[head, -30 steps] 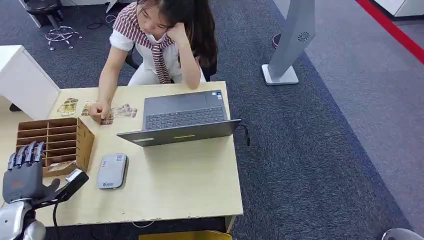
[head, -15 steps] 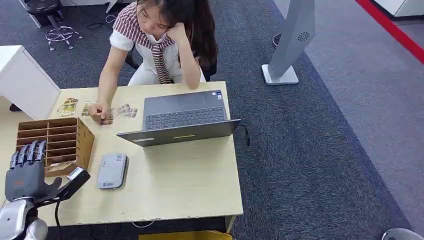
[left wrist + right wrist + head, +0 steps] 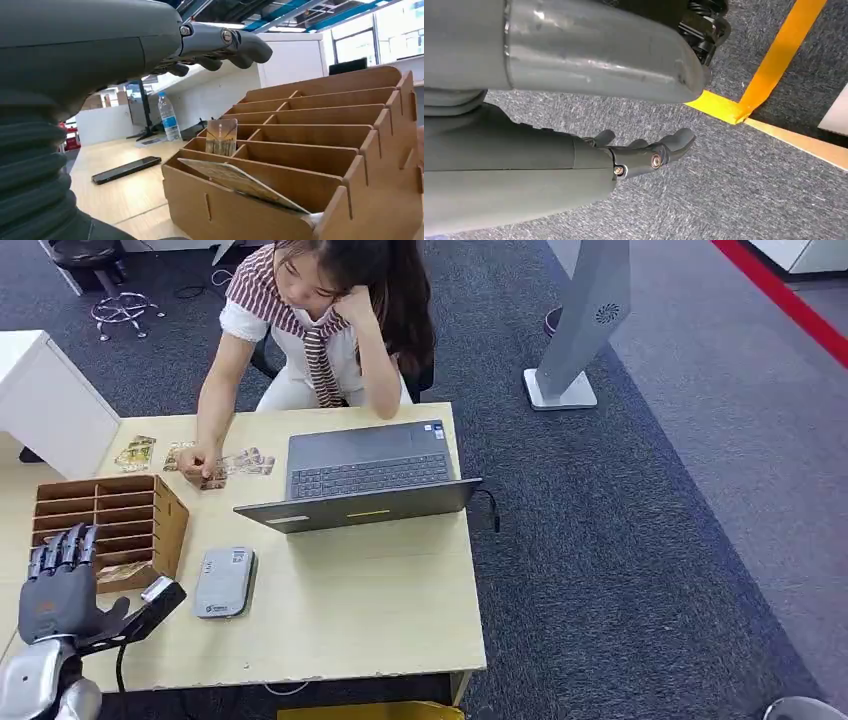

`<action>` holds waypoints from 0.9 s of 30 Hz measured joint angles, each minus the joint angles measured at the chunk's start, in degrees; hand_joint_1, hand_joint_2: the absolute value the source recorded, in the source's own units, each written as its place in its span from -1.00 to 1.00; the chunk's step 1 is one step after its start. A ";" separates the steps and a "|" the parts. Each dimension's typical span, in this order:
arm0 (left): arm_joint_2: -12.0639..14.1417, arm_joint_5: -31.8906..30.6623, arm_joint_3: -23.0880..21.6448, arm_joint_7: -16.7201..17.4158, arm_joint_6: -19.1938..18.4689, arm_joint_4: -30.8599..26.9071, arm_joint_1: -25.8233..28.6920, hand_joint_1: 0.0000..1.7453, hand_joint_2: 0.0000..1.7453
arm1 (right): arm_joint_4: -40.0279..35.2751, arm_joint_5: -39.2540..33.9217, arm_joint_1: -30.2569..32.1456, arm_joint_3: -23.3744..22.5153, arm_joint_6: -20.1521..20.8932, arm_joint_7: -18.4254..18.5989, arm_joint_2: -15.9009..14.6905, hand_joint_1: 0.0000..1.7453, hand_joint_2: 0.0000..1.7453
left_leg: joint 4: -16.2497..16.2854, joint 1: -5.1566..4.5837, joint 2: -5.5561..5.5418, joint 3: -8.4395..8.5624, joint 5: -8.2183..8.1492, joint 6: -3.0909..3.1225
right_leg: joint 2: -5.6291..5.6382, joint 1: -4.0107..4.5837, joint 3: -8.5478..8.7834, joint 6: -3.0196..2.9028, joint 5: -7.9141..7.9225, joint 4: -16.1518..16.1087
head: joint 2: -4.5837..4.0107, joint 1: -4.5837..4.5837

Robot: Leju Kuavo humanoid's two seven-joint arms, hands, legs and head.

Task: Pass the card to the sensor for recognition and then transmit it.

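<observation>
Left hand hovers empty beside the wooden organizer, fingers spread.
You see a card lying in its nearest slot; right hand hangs loosely spread, empty.

Lower left of the frame, the robot's left hand hovers flat, fingers apart, beside the wooden organizer (a card lies in its nearest slot). A grey sensor sits right of it; the laptop fills mid-table.
</observation>
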 joint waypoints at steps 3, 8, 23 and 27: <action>-0.09 -0.15 -0.09 0.15 0.00 0.24 -0.05 -1.00 1.00 | 0.00 -0.02 0.00 0.00 -0.02 0.00 0.00 -1.00 -1.00 | 0.00 0.00 0.01 0.00 0.00 0.00 | 0.01 0.00 0.00 0.00 0.00 0.00 | -0.02 0.02; -0.17 -0.17 -0.11 0.15 0.02 0.48 -0.07 -1.00 1.00 | 0.00 -0.02 0.00 0.00 -0.02 0.02 0.00 -1.00 -1.00 | 0.00 0.00 0.01 0.00 0.00 0.00 | 0.01 0.00 0.00 0.00 0.00 0.00 | -0.02 0.02; -0.57 -0.39 -0.31 0.66 -0.11 1.20 -0.36 1.00 1.00 | 0.00 -0.02 -0.05 0.00 0.00 0.00 0.00 -1.00 -1.00 | 0.00 0.00 0.01 0.00 0.00 0.00 | 0.01 0.00 0.00 0.00 0.00 0.00 | -0.02 0.00; -0.57 -0.18 -0.53 0.37 -0.07 1.42 -0.40 1.00 1.00 | 0.00 -0.02 -0.05 0.00 0.00 0.00 0.00 -1.00 -1.00 | 0.00 0.00 0.00 0.00 0.00 0.00 | 0.00 0.00 0.00 0.00 0.00 0.00 | -0.02 0.02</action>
